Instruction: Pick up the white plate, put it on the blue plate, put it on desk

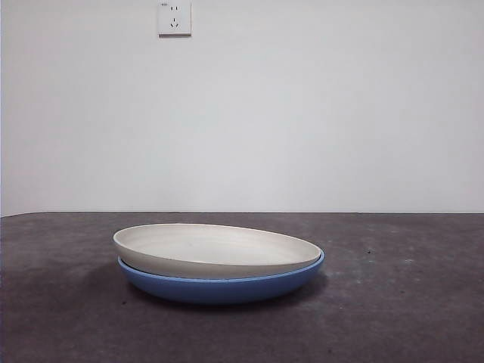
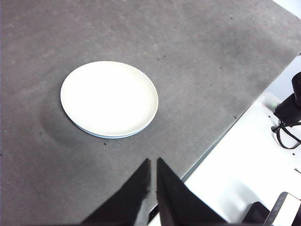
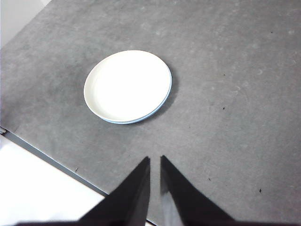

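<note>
Front view: white plate was seen nested in blue plate, tilted slightly, not fully seated, mid-table. Stacking step judged done; one plate of each was counted. Left gripper and right gripper were parked high and well clear, jaws narrow, nothing held.

The white plate sits nested in the blue plate, slightly tilted, the pair resting on the desk near its middle, with a wall socket above and behind them.
</note>
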Robot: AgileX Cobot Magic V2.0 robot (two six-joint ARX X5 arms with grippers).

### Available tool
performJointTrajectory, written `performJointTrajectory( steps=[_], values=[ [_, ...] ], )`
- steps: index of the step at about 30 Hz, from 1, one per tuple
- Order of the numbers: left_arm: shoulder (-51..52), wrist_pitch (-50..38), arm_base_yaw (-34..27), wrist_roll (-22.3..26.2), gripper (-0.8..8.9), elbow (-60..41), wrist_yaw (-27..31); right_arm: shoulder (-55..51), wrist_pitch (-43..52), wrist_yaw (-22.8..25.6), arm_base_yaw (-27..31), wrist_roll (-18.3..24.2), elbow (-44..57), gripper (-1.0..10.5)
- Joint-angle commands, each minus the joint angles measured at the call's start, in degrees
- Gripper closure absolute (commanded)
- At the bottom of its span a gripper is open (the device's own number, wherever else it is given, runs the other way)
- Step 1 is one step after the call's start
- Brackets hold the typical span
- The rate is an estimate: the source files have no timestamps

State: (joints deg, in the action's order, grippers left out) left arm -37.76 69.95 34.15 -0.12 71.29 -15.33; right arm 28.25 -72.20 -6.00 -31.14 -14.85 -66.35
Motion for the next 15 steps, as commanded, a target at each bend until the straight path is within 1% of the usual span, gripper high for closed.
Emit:
performJointTrajectory(
  steps=[1, 10, 13, 15],
  values=[
    [-0.4, -0.9, 0.4, -0.4, 7.94, 0.5, -0.1, 0.3, 0.6, 0.1, -0.5, 0.3, -0.9, 9.1],
    [-0.1, -0.8, -0.1, -0.4, 7.94, 0.5, -0.1, 0.3, 0.6, 0.1, -0.5, 0.3, -0.9, 9.1],
    [0.0, -1.0, -3.3, -0.4, 7.94, 0.2, -0.1, 0.3, 0.6, 0.1, -0.5, 0.3, -0.9, 9.1],
    [0.2, -1.0, -7.0, -0.4, 7.94, -0.7, -0.1, 0.3, 0.6, 0.1, -0.5, 0.3, -0.9, 9.1]
  ],
)
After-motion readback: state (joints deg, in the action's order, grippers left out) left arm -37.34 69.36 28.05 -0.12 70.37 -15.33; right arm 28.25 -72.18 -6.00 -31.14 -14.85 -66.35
